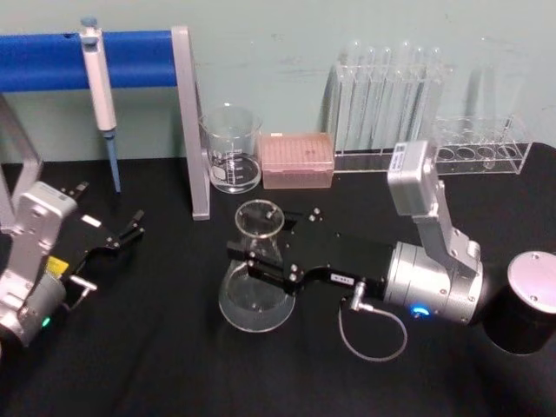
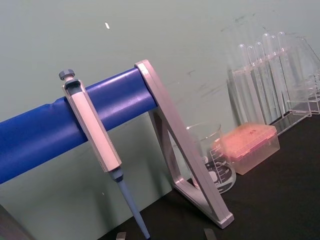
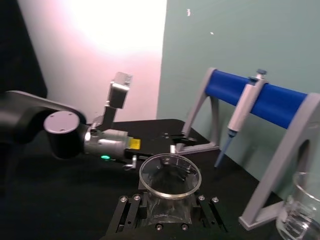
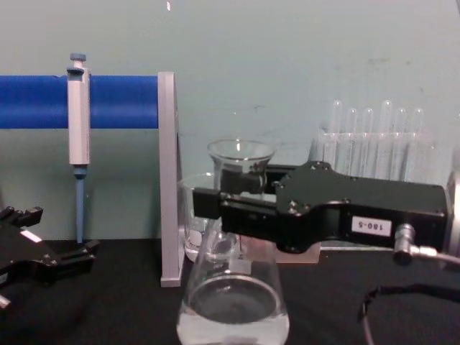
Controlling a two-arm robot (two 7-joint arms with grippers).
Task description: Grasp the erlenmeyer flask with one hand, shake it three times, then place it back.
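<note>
Pretty clearly a lab setup: pipette [image 1: 102,82] hanging on a blue-barred stand [image 1: 139,58], glass beaker [image 1: 232,149], erlenmeyer flask [image 1: 254,304], test tubes [image 1: 388,95] in a clear rack [image 1: 486,158] and a pink tip box [image 1: 297,161], all on a black surface [image 1: 156,356].

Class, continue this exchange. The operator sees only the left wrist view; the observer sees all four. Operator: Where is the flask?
Observer: The clear glass conical erlenmeyer flask is upright at the middle of the black table, nearer the robot than the straight-sided glass beaker.
Operator: Is it gripped?
Observer: Yes. The black right gripper is shut on its narrow neck.
Operator: And my arm's gripper?
Observer: The black left gripper sits open at the table's left, apart from the flask.
</note>
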